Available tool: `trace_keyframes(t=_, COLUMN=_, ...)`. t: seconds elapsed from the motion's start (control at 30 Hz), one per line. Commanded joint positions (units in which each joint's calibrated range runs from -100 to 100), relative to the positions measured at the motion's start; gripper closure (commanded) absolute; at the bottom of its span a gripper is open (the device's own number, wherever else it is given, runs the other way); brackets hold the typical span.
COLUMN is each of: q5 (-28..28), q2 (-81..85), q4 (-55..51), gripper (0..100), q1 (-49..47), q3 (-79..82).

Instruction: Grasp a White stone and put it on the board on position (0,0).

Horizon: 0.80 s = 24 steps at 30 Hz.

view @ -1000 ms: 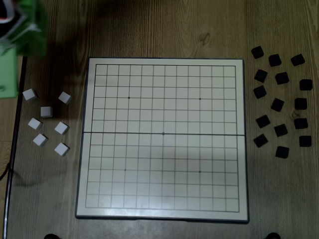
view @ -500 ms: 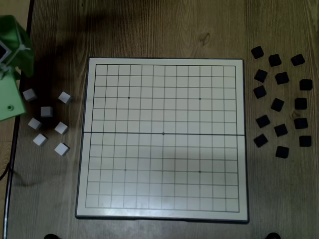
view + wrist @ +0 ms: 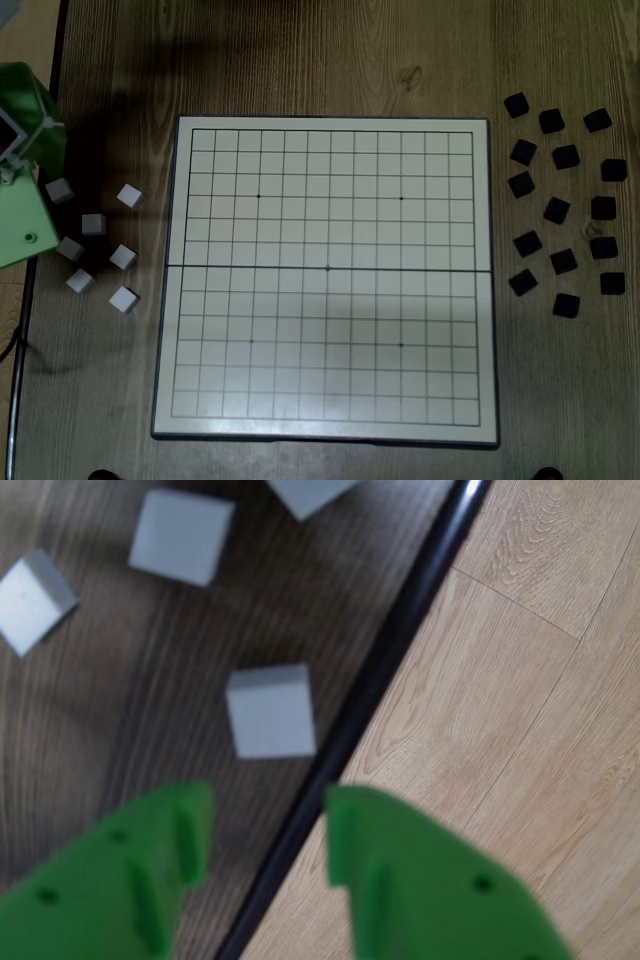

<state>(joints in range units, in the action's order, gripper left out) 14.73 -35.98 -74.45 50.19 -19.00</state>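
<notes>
A White stone (image 3: 270,710) lies on the dark table (image 3: 120,700) just at 12 o'clock of the green gripper (image 3: 262,830), beside the table's black edge (image 3: 400,630). Its jaws are parted and grip nothing. The board (image 3: 325,280) lies empty at 3 o'clock of the white stones in the fixed view.
</notes>
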Motion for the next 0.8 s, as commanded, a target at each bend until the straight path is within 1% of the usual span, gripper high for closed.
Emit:
trace_keyframes(t=0.0, q5=0.2, q2=2.0, q4=1.2, gripper=89, q1=-0.9, q3=-0.4)
trace_keyframes(t=0.77, q5=0.2, q2=1.1, q4=7.4, gripper=87, q1=-1.3, q3=6.0)
